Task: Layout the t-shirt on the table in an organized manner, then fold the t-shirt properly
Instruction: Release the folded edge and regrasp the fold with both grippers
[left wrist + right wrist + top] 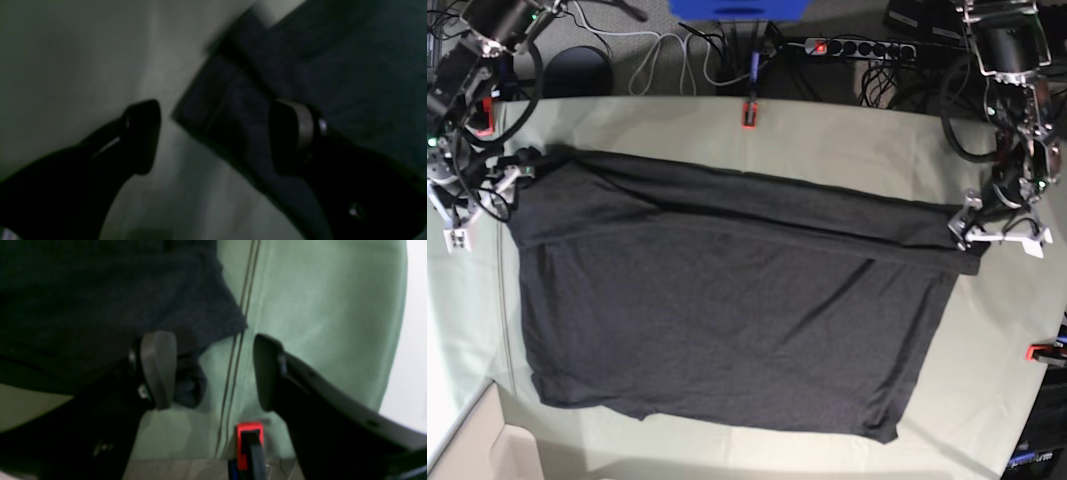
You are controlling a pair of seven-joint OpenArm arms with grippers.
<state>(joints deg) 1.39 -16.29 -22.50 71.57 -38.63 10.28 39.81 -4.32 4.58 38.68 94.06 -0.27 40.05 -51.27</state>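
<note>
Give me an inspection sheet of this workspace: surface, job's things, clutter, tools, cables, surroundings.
Surface: table, pale green cloth, faint creases.
Job's things: t-shirt spread dark across the table, far edge folded over.
Clutter: nothing seen.
Tools: left tool open, one finger over a shirt corner; right tool open at the shirt's other far corner.
Cables: tangled on the floor past the far edge, by a power strip.
Surroundings: red clamps at the table's edges.
</note>
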